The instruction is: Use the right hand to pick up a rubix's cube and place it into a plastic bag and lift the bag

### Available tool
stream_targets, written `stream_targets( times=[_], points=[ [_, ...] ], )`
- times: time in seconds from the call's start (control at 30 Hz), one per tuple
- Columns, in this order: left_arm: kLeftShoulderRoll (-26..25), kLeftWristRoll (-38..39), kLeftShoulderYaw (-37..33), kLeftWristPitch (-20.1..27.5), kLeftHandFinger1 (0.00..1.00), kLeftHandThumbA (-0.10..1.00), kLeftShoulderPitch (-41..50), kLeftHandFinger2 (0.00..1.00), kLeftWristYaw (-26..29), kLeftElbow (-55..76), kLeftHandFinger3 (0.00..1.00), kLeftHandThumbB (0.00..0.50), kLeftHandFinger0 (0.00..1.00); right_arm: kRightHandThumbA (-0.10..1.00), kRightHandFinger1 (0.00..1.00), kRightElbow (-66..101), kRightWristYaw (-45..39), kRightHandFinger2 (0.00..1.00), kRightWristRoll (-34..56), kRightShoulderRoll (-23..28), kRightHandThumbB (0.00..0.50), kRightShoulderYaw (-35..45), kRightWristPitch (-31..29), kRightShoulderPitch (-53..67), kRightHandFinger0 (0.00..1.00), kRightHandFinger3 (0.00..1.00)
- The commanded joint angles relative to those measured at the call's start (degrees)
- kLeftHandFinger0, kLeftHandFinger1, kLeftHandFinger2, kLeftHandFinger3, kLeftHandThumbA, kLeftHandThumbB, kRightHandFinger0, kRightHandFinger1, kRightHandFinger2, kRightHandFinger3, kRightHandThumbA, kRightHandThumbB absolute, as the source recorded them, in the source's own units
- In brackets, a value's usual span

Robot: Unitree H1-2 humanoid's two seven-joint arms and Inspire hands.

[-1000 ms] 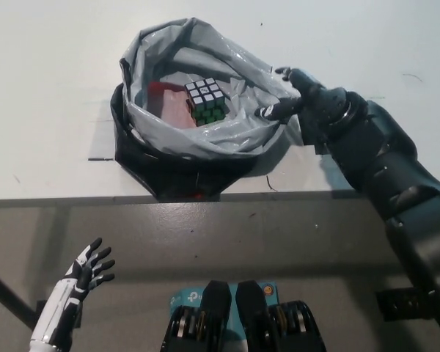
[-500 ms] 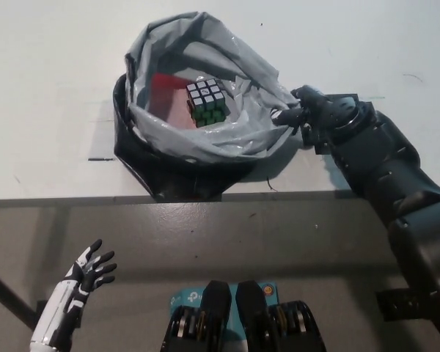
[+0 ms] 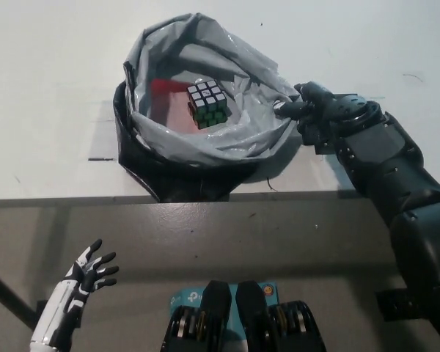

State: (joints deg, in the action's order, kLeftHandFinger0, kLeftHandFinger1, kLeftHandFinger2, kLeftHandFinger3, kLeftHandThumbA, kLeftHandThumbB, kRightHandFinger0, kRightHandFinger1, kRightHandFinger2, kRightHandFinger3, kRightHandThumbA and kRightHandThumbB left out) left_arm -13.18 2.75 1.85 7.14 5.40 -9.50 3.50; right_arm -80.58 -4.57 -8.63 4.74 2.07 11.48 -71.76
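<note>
1. The black right hand (image 3: 317, 110) sits at the right edge of the crinkled grey plastic bag (image 3: 242, 139), its fingers closed on a fold of the rim film — a pinch on the bag, not on the cube.

2. The small rubix's cube with a white top face and green side (image 3: 207, 105) is already inside the bag, resting near the middle of its floor, well clear of the hand and touching neither wall as far as can be seen. The pick and the drop look finished.

3. What is left, by my reading, is the lift: the bag slumps on the white table top (image 3: 44, 88), its mouth gaping wide and its black outer layer bunched along the near side by the table's front edge. Nothing shows it raised off the surface.

4. The cube has no long axis; it lies flat, white face up, turned so its green side faces toward the near table edge. The bag's mouth opens upward, its wider span running roughly left to right toward the gripping hand.

5. The white left hand (image 3: 92, 271) rests low at the left, below the table edge, fingers spread and empty.
</note>
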Motion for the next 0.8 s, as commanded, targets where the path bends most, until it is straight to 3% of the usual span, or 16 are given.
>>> stream_targets(
  times=[0.0,0.03,0.1,0.13,0.2,0.23,0.27,0.3,0.33,0.37,0.4,0.43,0.53,0.57,0.7,0.77],
  points=[
    [-0.8,-1.2,0.1,1.5,0.82,0.93,0.1,0.88,0.3,0.8,1.0,0.23,0.8,0.23,0.63,2.9,0.3,0.99,5.5,1.2,0.206,3.4,-0.7,-7.4,0.07,0.41],
    [-0.8,-1.3,0.2,1.8,0.82,0.92,0.0,0.87,0.3,0.6,1.0,0.222,0.8,0.25,0.51,3.3,-0.4,0.93,6.7,1.2,0.21,4.8,0.2,-8.6,0.0,0.44],
    [-0.9,-1.4,0.2,1.7,0.81,0.92,0.0,0.86,0.3,0.6,1.0,0.224,0.8,0.22,0.47,3.9,-0.7,0.87,7.7,1.3,0.209,6.0,0.6,-9.5,0.0,0.42],
    [-0.8,-1.5,0.2,1.9,0.8,0.92,-0.1,0.86,0.4,0.5,1.0,0.218,0.79,0.26,0.49,5.4,-2.6,0.93,8.7,1.5,0.147,6.9,2.5,-11.3,0.0,0.47],
    [-0.8,-1.8,0.2,1.9,0.8,0.92,-0.2,0.85,0.5,0.4,1.0,0.21,0.78,0.25,0.42,6.4,-3.8,0.88,9.8,1.6,0.136,7.9,3.5,-13.4,0.0,0.48],
    [-0.8,-1.6,0.3,1.8,0.79,0.91,-0.2,0.85,0.3,0.4,1.0,0.209,0.78,0.24,0.39,7.6,-4.5,0.86,10.2,1.4,0.125,8.3,3.4,-14.5,0.0,0.61],
    [-0.9,-1.3,0.3,1.6,0.79,0.9,-0.2,0.85,0.2,0.4,1.0,0.208,0.78,0.21,0.36,8.1,-4.8,0.85,10.3,1.4,0.122,8.4,3.3,-14.8,0.0,0.65],
    [-0.9,-1.2,0.3,1.6,0.79,0.9,-0.2,0.86,0.1,0.4,1.0,0.202,0.78,0.23,0.38,8.9,-5.1,0.89,10.2,1.3,0.154,8.2,3.8,-15.4,0.0,0.96],
    [-1.0,-1.4,0.3,1.7,0.78,0.9,-0.3,0.86,0.1,0.4,1.0,0.199,0.77,0.27,0.28,10.9,-5.2,0.76,10.6,1.2,0.154,8.4,6.5,-17.3,0.0,0.59],
    [-1.0,-1.6,0.2,1.8,0.78,0.9,-0.4,0.86,0.1,0.3,1.0,0.198,0.77,0.26,0.26,11.7,-5.2,0.75,10.9,1.1,0.155,8.5,7.5,-18.1,0.0,0.57],
    [-1.2,-1.9,0.2,2.3,0.78,0.91,-0.5,0.86,0.1,0.0,1.0,0.196,0.76,0.25,0.21,13.8,-5.2,0.69,11.7,0.8,0.151,9.0,9.4,-19.7,0.0,0.44],
    [-1.2,-2.0,0.2,2.4,0.78,0.91,-0.5,0.86,0.0,0.0,1.0,0.196,0.76,0.24,0.2,14.5,-5.1,0.68,12.0,0.7,0.151,9.2,10.0,-20.2,0.0,0.43],
    [-1.3,-2.3,0.1,2.7,0.77,0.91,-0.6,0.86,0.0,0.0,1.0,0.182,0.76,0.22,0.24,17.7,-5.3,0.72,13.3,0.5,0.149,10.0,11.6,-22.5,0.0,0.51],
    [-1.3,-2.2,0.0,3.4,0.77,0.91,-0.9,0.85,-0.2,-0.4,1.0,0.167,0.75,0.24,0.29,19.6,-5.2,0.77,14.3,0.5,0.151,10.7,13.2,-24.3,0.0,0.57],
    [-1.3,-2.4,0.1,2.9,0.77,0.91,-0.9,0.85,0.0,-0.1,1.0,0.181,0.75,0.25,0.35,22.0,-4.6,0.78,16.4,1.2,0.141,12.7,15.3,-27.8,0.0,0.69],
    [-1.2,-1.9,0.3,2.7,0.77,0.89,-1.1,0.85,-0.1,0.1,1.0,0.18,0.75,0.16,0.36,23.6,-3.3,0.79,19.0,1.8,0.145,15.6,15.4,-29.6,0.0,0.73]
  ],
)
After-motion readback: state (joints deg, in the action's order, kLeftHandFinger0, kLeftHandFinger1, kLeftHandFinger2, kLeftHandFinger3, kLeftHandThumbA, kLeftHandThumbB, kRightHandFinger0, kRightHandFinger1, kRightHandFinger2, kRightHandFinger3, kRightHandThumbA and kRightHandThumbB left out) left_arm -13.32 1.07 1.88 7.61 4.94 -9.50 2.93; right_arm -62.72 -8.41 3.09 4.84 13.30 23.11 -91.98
